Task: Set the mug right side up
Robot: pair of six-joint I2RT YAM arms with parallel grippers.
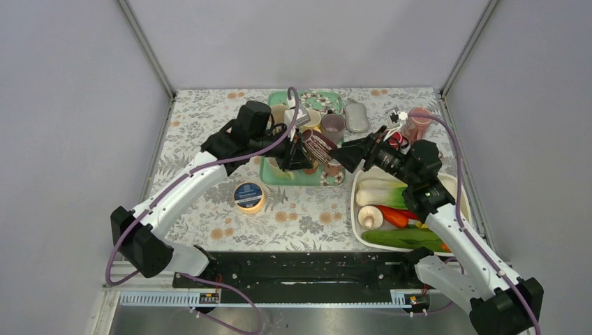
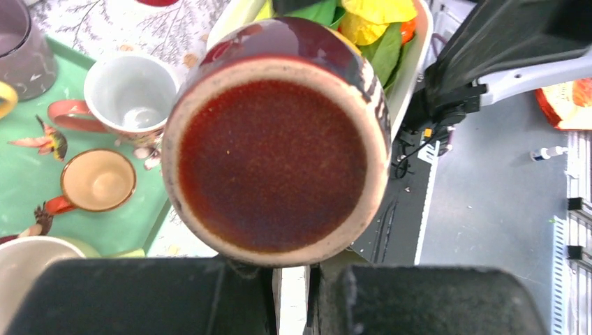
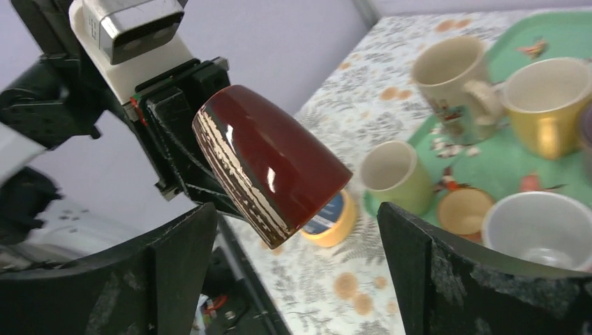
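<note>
Floral counter, near its far edge: left fingers (image 2: 139, 300) clamp one maroon mug (image 3: 272, 164) sideways above one green tray (image 1: 279, 176); right fingers (image 3: 174, 272) spread wide, facing it, not touching.

A green tray (image 1: 278, 176) crowded with upright mugs sits on a floral tablecloth (image 1: 202, 118), a roll of tape (image 1: 248, 196) just off its near-left corner. At right, a white dish (image 1: 354, 188) holds a carrot (image 1: 394, 216), a cucumber (image 1: 405, 239) and other vegetables.

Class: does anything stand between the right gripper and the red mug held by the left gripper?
Nothing visible does. The right gripper, open, faces the mug across clear air, while the left gripper holds it aloft.
</note>
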